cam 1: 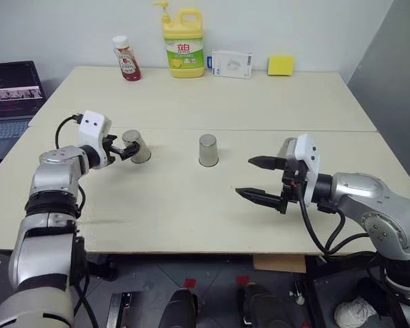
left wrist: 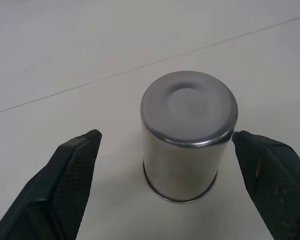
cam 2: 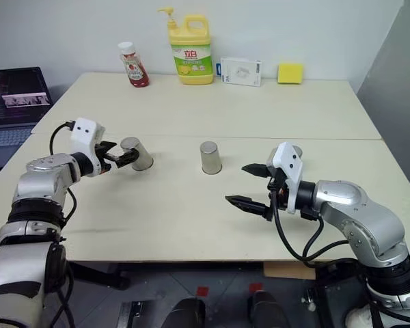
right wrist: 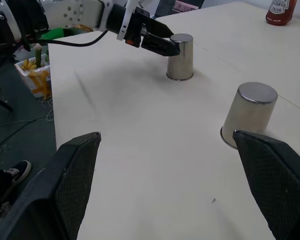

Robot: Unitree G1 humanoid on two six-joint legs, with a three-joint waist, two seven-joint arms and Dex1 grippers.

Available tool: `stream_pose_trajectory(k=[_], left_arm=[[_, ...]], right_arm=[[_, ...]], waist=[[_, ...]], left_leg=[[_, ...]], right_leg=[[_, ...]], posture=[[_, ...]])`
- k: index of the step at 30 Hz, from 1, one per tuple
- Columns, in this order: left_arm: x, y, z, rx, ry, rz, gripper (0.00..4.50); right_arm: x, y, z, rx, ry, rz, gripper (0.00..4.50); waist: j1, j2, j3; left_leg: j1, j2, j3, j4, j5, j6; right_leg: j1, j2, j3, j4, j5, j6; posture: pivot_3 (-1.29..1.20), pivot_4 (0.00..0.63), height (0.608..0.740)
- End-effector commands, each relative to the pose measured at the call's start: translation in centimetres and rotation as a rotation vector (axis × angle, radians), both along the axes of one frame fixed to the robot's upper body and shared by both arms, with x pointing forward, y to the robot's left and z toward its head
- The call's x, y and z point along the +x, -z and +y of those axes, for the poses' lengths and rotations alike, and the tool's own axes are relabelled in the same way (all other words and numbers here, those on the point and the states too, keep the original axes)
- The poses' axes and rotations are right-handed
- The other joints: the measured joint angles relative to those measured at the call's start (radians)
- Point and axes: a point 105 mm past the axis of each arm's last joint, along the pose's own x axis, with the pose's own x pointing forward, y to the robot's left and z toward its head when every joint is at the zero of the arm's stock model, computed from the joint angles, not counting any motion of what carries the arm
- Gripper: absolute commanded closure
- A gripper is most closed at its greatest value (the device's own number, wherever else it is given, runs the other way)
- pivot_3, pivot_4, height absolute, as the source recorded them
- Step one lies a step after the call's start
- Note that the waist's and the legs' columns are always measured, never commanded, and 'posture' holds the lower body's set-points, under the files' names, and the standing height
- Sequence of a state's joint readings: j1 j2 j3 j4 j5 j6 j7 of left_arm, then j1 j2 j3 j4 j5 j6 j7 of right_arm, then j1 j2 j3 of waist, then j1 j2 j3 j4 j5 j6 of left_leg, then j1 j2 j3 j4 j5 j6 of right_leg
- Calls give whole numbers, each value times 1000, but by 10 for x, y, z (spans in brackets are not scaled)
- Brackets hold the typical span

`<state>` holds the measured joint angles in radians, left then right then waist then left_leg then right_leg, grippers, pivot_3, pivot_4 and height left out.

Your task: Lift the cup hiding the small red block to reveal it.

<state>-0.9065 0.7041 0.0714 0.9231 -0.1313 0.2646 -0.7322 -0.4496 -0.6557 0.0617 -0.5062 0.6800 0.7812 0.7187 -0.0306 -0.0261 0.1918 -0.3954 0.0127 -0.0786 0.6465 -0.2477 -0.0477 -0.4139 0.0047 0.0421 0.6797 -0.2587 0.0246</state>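
Left cup (cam 1: 136, 146): upside down on the table (cam 1: 191, 205), at the robot's left, straight in front of the left gripper (cam 1: 121, 152).
Left gripper: fingers spread wide, one on each side of this cup at its upper half; nothing is gripped. In the left wrist view a clear gap shows between one finger (left wrist: 65, 185) and the cup wall, while the other finger (left wrist: 275, 175) has its tip just beside the cup's top edge; contact there cannot be told.
Middle cup (cam 1: 208, 149): upside down near the table's centre, well apart from both grippers.
Third cup (cam 1: 285, 147): upside down at the robot's right, partly hidden behind the right gripper (cam 1: 258, 179) in the head views.
Right gripper: wide open and empty, held above the table, pointing toward the robot's left, between the middle cup and the third cup.
Red block: not to be seen; which cup covers it cannot be told.
Head views add: a ketchup bottle (cam 1: 126, 59), a yellow detergent bottle (cam 1: 183, 42), a white box (cam 1: 231, 63) and a yellow sponge (cam 1: 281, 65) along the far edge, and a laptop (cam 1: 14, 96) off the table's left side.
Left wrist view adds: the left cup's flat, slightly dented base facing up and its rim flat on the table.
Right wrist view adds: the left gripper's fingers reaching to the left cup from the side, with the middle cup nearer.
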Motion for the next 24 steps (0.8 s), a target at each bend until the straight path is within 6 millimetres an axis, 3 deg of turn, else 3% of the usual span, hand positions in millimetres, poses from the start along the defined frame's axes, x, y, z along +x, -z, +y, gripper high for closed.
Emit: stream_pose_trajectory(k=[1, 8, 11, 17, 21, 24], left_arm=[[12, -13, -7, 51, 19, -38, 40], [24, -11, -23, 74, 14, -37, 40], [27, -9, -26, 68, 2, -34, 480], [27, -7, -27, 33, -6, -26, 1804], [26, -14, -30, -30, 21, -41, 1858], [26, -31, -27, -79, 31, -87, 1858]], right_arm=[[-2, -13, 4, 9, -15, -52, 0], [-2, -14, 5, 10, -16, -53, 0], [-2, -14, 5, 11, -14, -52, 0], [-3, -13, 4, 11, -7, -50, 0], [-3, -13, 4, 12, -5, -49, 0], [-3, -13, 3, 13, -3, -51, 0]], waist=[[0, 0, 0], [-1, 0, 0], [-1, 0, 0], [-2, 0, 0], [-2, 0, 0], [-2, 0, 0]], left_leg=[[-1, 0, 0, 0, 0, 0], [-2, 0, -1, 0, 0, 0], [-2, 0, -1, 0, 0, 0], [-1, 0, -1, 0, 0, 0], [-1, 0, -1, 0, 0, 0], [-1, 0, -1, 0, 0, 0]], right_leg=[[-1, 0, -1, 0, 0, 0], [-1, 0, -1, 1, 0, 0], [-1, 0, -1, 1, 0, 0], [-1, 0, -1, 1, 0, 0], [-1, 0, -1, 1, 0, 0], [-1, 0, -1, 1, 0, 0]], posture=[[0, 150, 740], [0, 150, 740], [0, 150, 740], [0, 150, 740], [0, 150, 740], [0, 150, 740]])
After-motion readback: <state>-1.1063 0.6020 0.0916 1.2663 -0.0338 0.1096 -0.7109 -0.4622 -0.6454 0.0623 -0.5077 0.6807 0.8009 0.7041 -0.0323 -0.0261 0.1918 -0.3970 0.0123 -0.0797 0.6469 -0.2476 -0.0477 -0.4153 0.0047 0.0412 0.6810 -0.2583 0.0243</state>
